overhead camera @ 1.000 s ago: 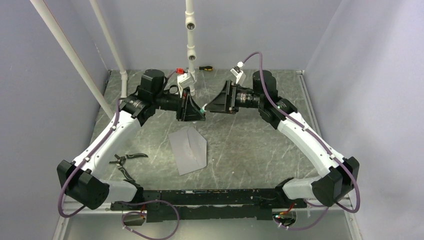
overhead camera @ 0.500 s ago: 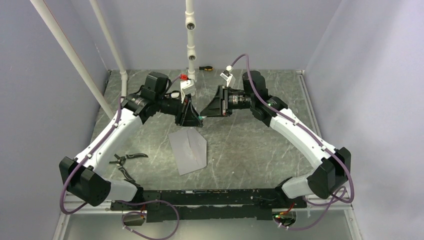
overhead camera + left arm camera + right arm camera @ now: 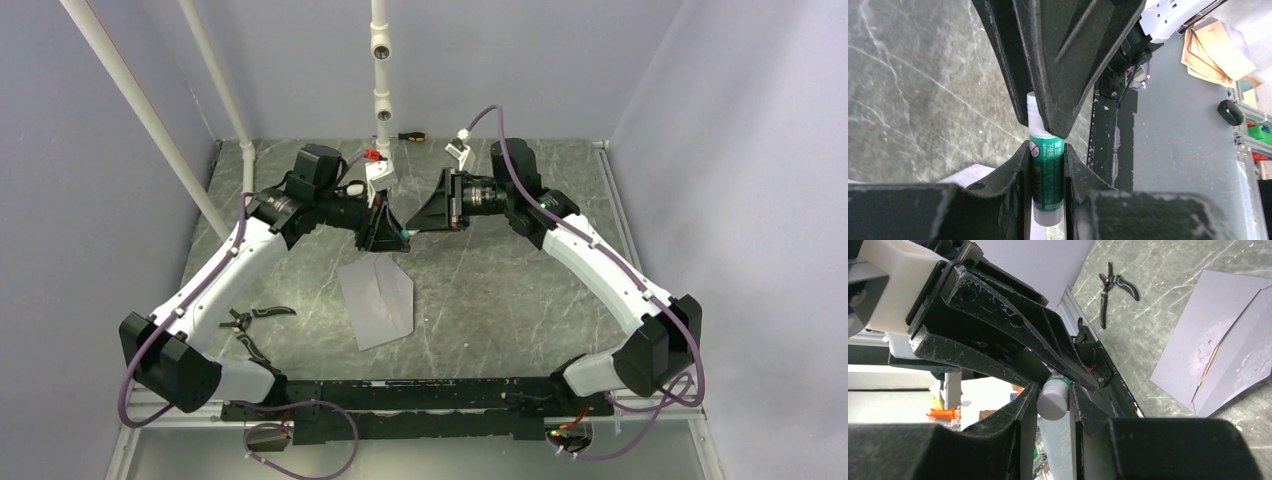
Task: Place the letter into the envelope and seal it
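Note:
The light grey envelope lies flat on the table, flap side toward the right; it also shows in the right wrist view. Of the letter, only a thin tan-orange edge shows along the envelope's seam. Both grippers meet above the table behind the envelope, holding a glue stick between them. My left gripper is shut on its green body. My right gripper is shut on its white cap.
Black pliers lie at the left front, also seen in the right wrist view. A screwdriver lies at the back wall by a white pipe post. Slanted white pipes stand at the left rear.
The right gripper has closed on the glue stick. The left wrist has turned slightly. The glue stick stays held between them; the envelope has not moved.

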You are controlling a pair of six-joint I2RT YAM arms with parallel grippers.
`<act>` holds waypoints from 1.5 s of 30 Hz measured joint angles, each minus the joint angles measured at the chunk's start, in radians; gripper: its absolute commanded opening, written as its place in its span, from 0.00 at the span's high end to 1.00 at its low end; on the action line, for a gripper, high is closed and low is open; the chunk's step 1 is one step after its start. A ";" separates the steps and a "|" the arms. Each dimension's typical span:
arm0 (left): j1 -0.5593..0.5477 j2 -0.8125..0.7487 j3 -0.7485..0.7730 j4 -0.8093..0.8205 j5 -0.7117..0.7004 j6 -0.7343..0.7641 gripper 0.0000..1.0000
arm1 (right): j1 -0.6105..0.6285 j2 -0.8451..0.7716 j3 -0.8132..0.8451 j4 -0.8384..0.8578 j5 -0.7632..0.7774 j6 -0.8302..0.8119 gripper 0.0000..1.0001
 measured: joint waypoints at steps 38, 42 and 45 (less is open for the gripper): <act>0.018 -0.007 -0.065 -0.078 -0.013 0.041 0.98 | 0.089 0.056 0.041 -0.167 0.017 -0.210 0.36; 0.018 -0.007 -0.065 -0.063 0.004 0.037 0.98 | 0.091 0.061 0.041 -0.159 0.031 -0.207 0.48; 0.018 -0.007 -0.064 -0.063 0.011 0.036 0.98 | 0.091 0.061 0.040 -0.116 0.025 -0.184 0.64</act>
